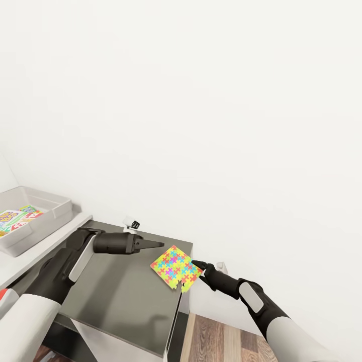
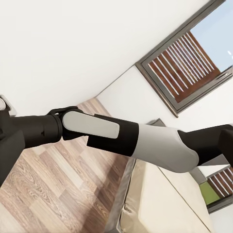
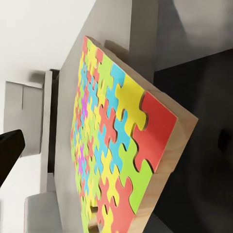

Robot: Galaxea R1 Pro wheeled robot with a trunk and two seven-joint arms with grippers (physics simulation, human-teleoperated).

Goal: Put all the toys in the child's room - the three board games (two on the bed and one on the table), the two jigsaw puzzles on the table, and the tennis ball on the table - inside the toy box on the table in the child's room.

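head view downward, wrist views close, oblique

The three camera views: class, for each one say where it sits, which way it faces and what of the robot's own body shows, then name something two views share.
Head view: on the head, facing forward and down at the dark cabinet by a white wall; both arms, left gripper, right gripper.
Left wrist view: near the left gripper, facing the right arm, wood floor, bed and window.
Right wrist view: near the right gripper, close on the jigsaw puzzle.
Shared: the puzzle appears in the head view too.
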